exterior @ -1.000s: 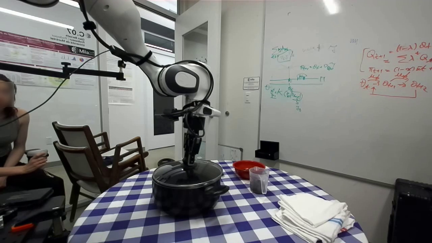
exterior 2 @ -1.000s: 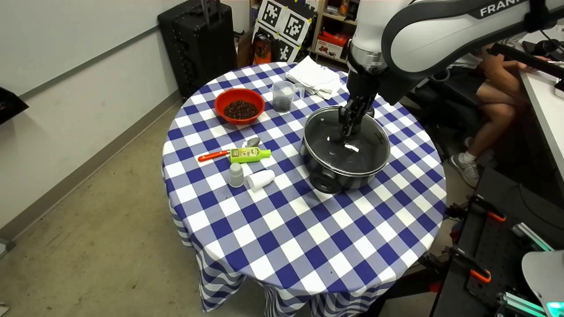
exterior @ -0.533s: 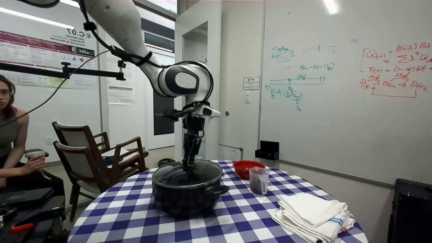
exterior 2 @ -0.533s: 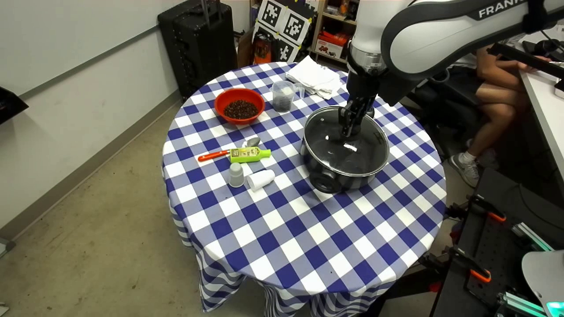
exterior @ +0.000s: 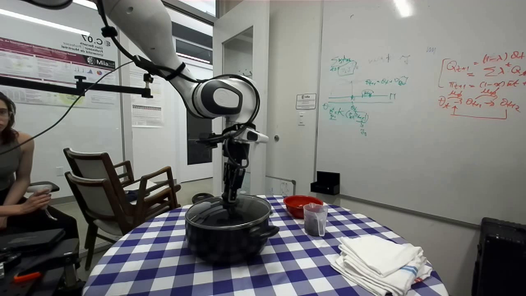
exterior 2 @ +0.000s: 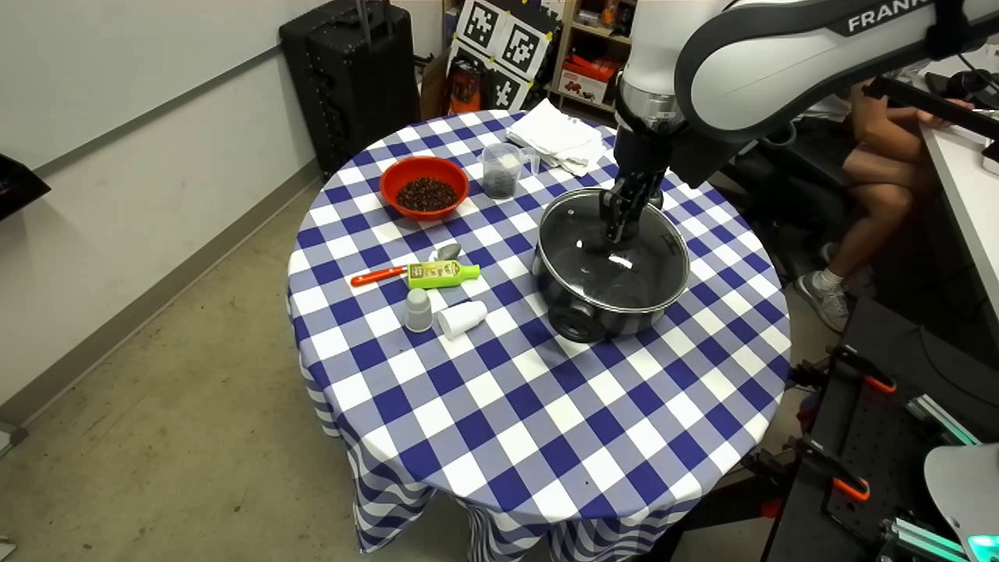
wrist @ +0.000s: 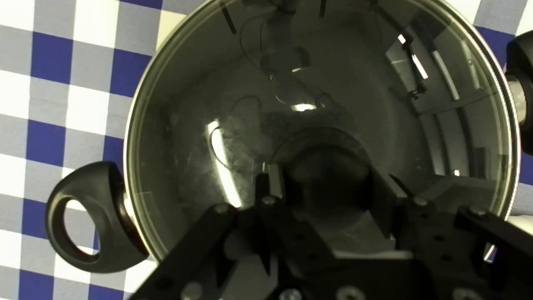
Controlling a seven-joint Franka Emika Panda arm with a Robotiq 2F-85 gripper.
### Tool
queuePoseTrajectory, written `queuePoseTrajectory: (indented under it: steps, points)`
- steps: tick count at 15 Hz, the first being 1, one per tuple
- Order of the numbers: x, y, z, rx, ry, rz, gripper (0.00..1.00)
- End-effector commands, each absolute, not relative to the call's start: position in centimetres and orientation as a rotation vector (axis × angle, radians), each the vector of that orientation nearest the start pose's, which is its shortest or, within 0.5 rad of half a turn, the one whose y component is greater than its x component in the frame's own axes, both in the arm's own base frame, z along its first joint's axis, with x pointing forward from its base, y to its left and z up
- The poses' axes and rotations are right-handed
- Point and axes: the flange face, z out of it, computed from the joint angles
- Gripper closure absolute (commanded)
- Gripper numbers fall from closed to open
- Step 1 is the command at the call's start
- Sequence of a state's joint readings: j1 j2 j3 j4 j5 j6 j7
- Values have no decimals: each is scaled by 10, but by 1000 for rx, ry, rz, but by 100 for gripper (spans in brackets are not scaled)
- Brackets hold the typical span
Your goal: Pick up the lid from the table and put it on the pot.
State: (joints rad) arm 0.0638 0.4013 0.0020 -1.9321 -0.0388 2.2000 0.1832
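- Only the seated person (exterior: pixel 14 176) visibly shifts, sitting slightly nearer the border of an exterior view than half a second earlier; nothing on the checked worktop (exterior 2: pixel 538 414) looks displaced.
- Wide black cooking pot (exterior: pixel 227 243) stands upright on it, its two handles (wrist: pixel 111 221) jutting from opposite sides.
- Domed glass lid (exterior 2: pixel 605 273) lies on top of the pot, looking level in both exterior views, so the placing seems done or nearly so; whether its rim (wrist: pixel 128 150) is fully seated stays unclear.
- That glass should handle as rigid, fairly heavy, slick and breakable: lower gently, and avoid taking it by the edge.
- Claw (wrist: pixel 328 187) grasps the lid from above, its pads (wrist: pixel 276 181) on either flank of the knob; the next move probably calls for parting them and rising straight.
- Black knob (wrist: pixel 327 177), round and central, offers the best hold.
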Motion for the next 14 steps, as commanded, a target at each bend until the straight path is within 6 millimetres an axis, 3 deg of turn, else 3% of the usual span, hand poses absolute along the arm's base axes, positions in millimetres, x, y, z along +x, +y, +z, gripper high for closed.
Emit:
queuePoseTrajectory:
  steps: [1, 14]
  points:
    - [604, 33, 265, -3196, 182, 212, 75]
    - [601, 33, 263, -3265, 126, 329, 75]
